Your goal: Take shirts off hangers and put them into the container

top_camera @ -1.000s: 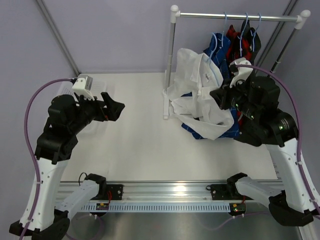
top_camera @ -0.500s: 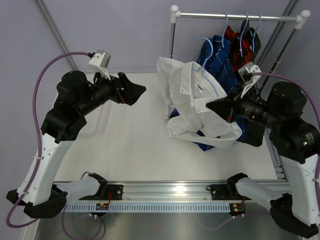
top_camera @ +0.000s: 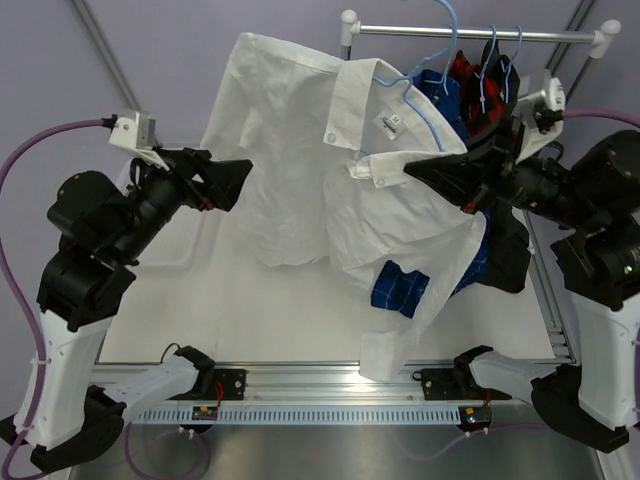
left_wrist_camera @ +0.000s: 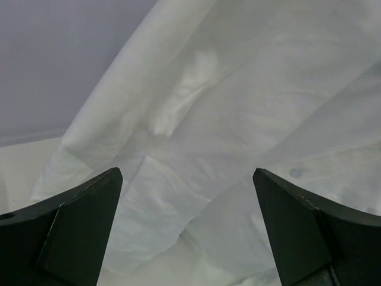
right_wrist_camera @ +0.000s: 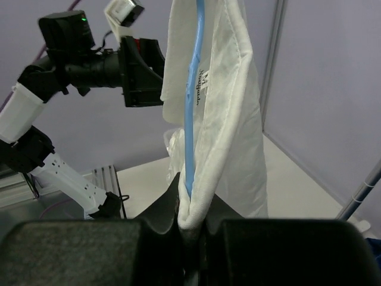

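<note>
The white shirt [top_camera: 290, 150] hangs spread wide in the air on a light-blue hanger [top_camera: 425, 110], well off the rack. My right gripper [top_camera: 412, 172] is shut on its collar edge and the hanger's arm together; the right wrist view shows the hanger's blue wire [right_wrist_camera: 193, 107] and the white shirt's collar [right_wrist_camera: 229, 119] pinched at the right gripper [right_wrist_camera: 191, 208]. My left gripper [top_camera: 243, 178] is open, level with the shirt's left side and apart from it. The white shirt's cloth [left_wrist_camera: 238, 107] fills the left wrist view beyond the left gripper [left_wrist_camera: 186, 173]. The container is partly in view behind my left arm.
Behind the white shirt, a blue plaid shirt [top_camera: 400, 290] and a red-and-black plaid one [top_camera: 462, 68] hang on light-blue hangers [top_camera: 487, 85] from the silver rail [top_camera: 480, 33]. A black shirt [top_camera: 505, 250] hangs by my right arm. The white table [top_camera: 200, 320] lies below.
My right gripper has risen with the white shirt and hanger, lifting them off the heap; the shirt now hangs spread. My left arm has swung back to the left, still open.
</note>
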You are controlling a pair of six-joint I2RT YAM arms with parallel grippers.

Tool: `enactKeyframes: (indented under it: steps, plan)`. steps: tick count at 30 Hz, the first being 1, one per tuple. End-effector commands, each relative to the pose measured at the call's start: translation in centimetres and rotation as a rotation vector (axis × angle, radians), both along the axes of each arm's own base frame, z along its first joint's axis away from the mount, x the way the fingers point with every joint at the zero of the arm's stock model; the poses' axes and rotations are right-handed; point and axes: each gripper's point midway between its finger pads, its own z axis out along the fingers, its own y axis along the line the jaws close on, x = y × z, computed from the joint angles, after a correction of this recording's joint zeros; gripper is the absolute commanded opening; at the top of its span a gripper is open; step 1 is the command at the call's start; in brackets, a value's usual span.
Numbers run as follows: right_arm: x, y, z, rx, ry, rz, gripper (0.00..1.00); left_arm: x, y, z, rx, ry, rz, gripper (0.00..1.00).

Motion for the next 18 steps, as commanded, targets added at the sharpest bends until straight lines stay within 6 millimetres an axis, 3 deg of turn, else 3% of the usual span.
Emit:
enactKeyframes:
  steps: [1, 4, 7, 8, 14, 18]
  plan:
    - [3.9, 2.6, -3.0, -0.043, 0.091, 0.058, 0.00, -1.2, 2.0, 2.7, -0.028, -0.108, 0.066, 0.99]
    - [8.1, 4.7, -11.3, -0.155, 0.282, 0.027, 0.00, -1.3, 0.7, 2.2, -0.010, -0.101, -0.004, 0.99]
    - [9.6, 6.3, -15.2, -0.185, 0.330, -0.015, 0.00, -0.6, -0.7, 1.7, -0.019, -0.068, -0.048, 0.99]
    - [9.5, 7.4, -17.7, -0.204, 0.381, 0.003, 0.00, 0.4, -1.6, 0.8, -0.008, -0.039, -0.066, 0.99]
    - [11.2, 10.5, -21.5, -0.196, 0.438, -0.066, 0.00, 3.6, -5.2, -1.2, -0.008, 0.037, -0.089, 0.99]
    - [11.4, 11.5, -21.6, -0.191, 0.437, -0.074, 0.00, 5.0, -7.1, -2.3, 0.001, 0.066, -0.078, 0.99]
